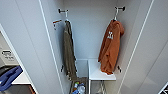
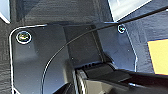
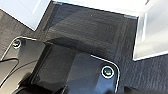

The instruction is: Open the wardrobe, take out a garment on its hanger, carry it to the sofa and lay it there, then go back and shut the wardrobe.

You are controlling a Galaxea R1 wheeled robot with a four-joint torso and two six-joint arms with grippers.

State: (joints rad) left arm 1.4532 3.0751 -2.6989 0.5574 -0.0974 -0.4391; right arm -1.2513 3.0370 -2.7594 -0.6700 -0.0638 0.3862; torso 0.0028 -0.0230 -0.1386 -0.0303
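- Neither tool's fingers can be made out in either wrist view, so cannot tell how far open they are or whether they hold or touch anything; both wrist views look down on dark grey carpet floor [image 3: 87,27].
- Tall white wardrobe [image 1: 87,32] stands open, both flat doors swung outward, white interior visible.
- Orange hooded sweatshirt with small white chest print [image 1: 110,48] hangs inside the wardrobe on the right side, long axis vertical, hood at top, hem pointing down, hem just above a white shelf [image 1: 100,73].
- Its thin white hanger [image 1: 115,13] hooks onto a dark peg at the top right of the interior; the hook is upright.
- One olive-green garment [image 1: 68,52] hangs on the left side from a second dark peg, also vertical, well apart from the orange one.
- Count: two garments, two pegs, one orange sweatshirt.
- A basket [image 1: 78,87] with small mixed items sits at the wardrobe bottom, below the olive-green garment.
- Blue cloth [image 1: 8,77] lies outside the wardrobe at far left.
- A yellow patch [image 2: 158,56] shows on the floor in the left wrist view.
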